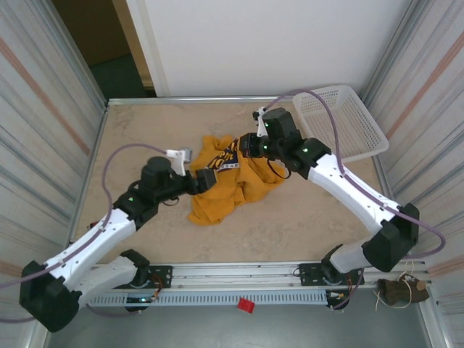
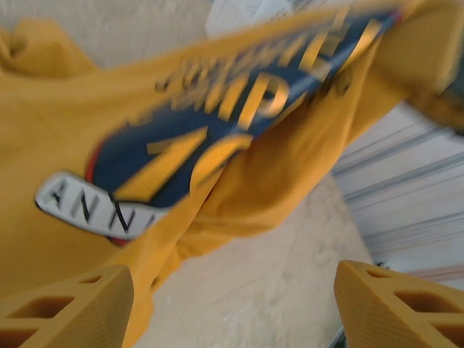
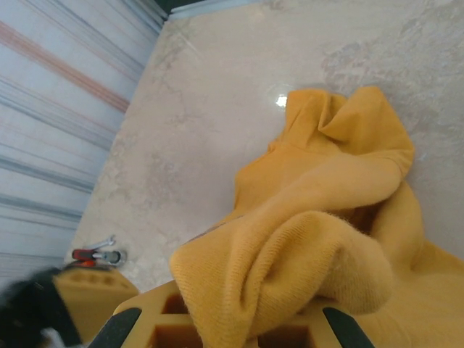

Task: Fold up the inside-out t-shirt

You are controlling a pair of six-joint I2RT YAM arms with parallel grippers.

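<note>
Left gripper (image 1: 205, 179): centre-left of the overhead view, at the shirt's left edge. Its fingers are spread wide with nothing between them, and cloth hangs just beside one finger.
T-shirt (image 1: 230, 180): middle of the table (image 1: 145, 138), a crumpled heap with one part raised. The dark printed lettering (image 2: 217, 123) shows on the lifted panel.
Right gripper (image 1: 251, 144): upper centre-right, clamped on a bunched fold of the shirt and holding it up.
Done: nothing folded, no flat spread, no crease.
Left: judged early. The shirt needs laying flat, then every fold is yet to be made.
</note>
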